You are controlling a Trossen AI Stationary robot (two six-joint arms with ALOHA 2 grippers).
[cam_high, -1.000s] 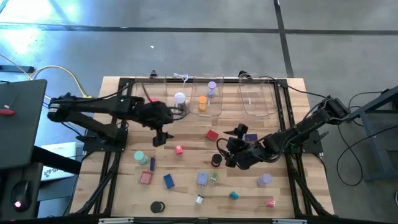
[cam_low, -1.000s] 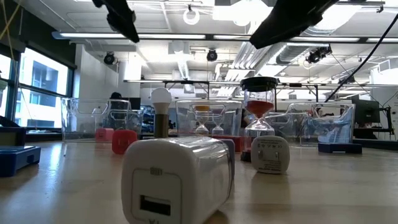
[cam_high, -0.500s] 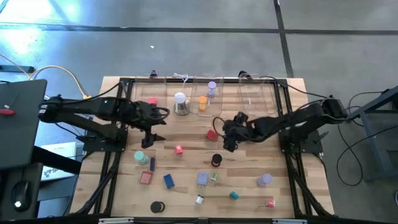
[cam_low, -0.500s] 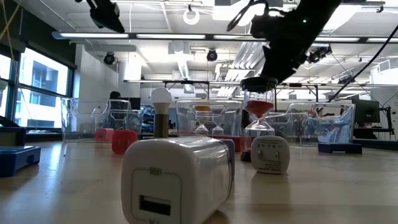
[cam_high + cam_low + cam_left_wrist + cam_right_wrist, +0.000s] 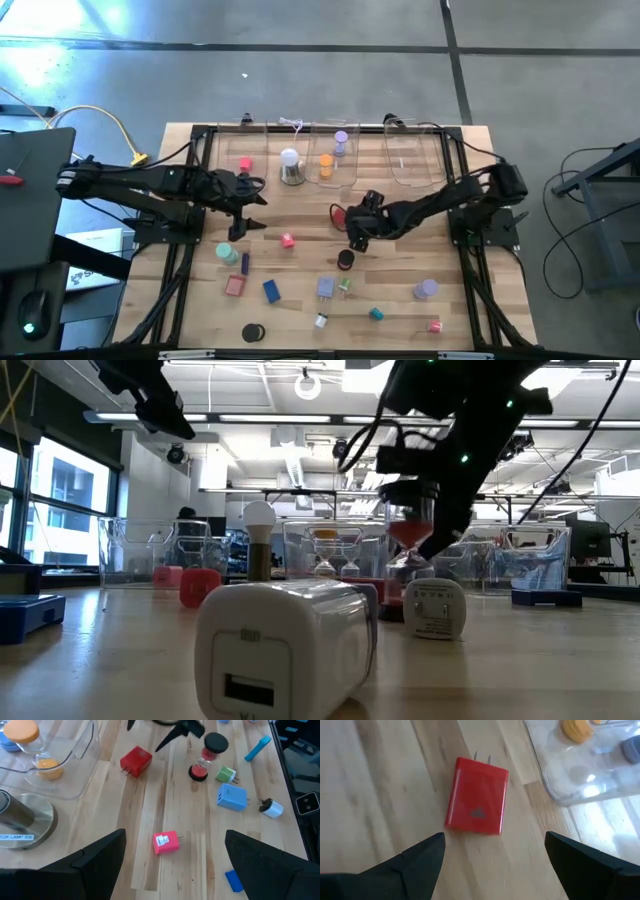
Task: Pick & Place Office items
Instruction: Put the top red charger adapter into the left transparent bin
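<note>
The right gripper (image 5: 352, 238), open and empty, has moved from the hourglass (image 5: 346, 259) to above the red charger (image 5: 477, 796) on the counter (image 5: 400, 310), probably its next pick.

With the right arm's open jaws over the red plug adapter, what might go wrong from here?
1. The red adapter lies flat on the wood with its prongs toward the clear bin; the right gripper may push it rather than grip it.
2. The hourglass stands close by and looks easy to tip.
3. The left gripper waits open nearby, so the arms could crowd each other.
</note>
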